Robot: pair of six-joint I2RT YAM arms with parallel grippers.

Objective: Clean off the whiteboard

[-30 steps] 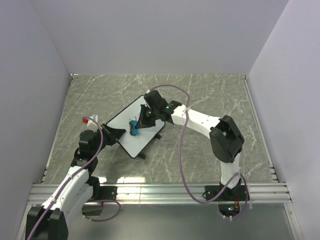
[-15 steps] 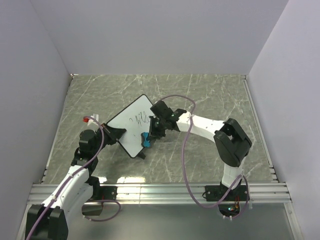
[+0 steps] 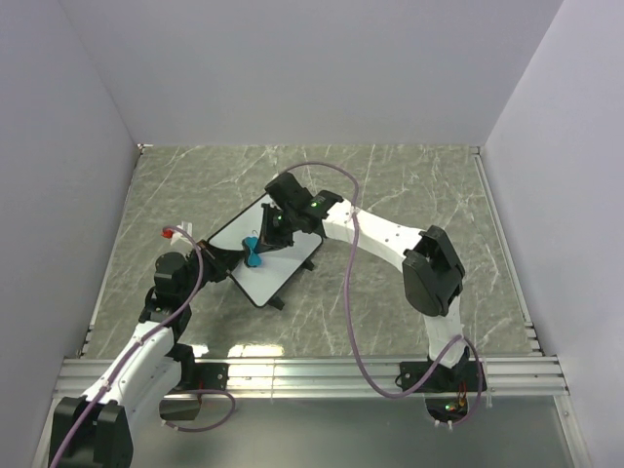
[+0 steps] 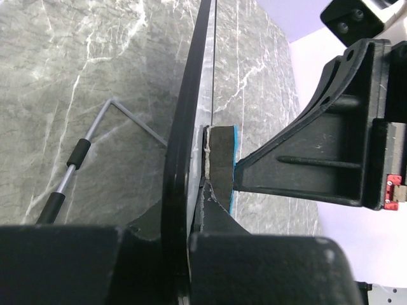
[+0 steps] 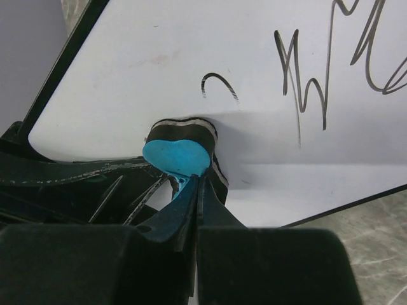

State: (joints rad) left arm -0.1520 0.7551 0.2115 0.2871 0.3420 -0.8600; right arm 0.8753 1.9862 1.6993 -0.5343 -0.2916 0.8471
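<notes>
The whiteboard (image 3: pixel 276 280) lies left of centre on the marble-patterned worktop (image 3: pixel 409 185), set diagonally. As far as the overhead view shows, its long axis runs from the left arm's side up toward the far right. It is a flat white panel in a thin black frame with rounded corners, and small black feet show at its near-right edge.

Most of the panel near the eraser is clean. A small hooked mark (image 5: pixel 217 82) sits just beyond the pad, and tall zigzag marker scribbles (image 5: pixel 318 82) cover the part to the right in the right wrist view.

The blue eraser (image 5: pixel 177 155) is pressed pad-down on the white surface, close to the end the left arm holds. The right gripper (image 5: pixel 189 185) has its jaws together, clamped on the eraser's blue fin. The left gripper (image 4: pixel 191 219) is clamped on the board's black frame and steadies it edge-on to its own camera. A grey wire stand leg (image 4: pixel 95 127) shows behind the board.

The right arm is the one working on the ink, and the remaining scribbles lie back along the board toward that arm. My judgement is that the next stroke should drag the pad away from the left gripper, along the long axis and across those lines.
</notes>
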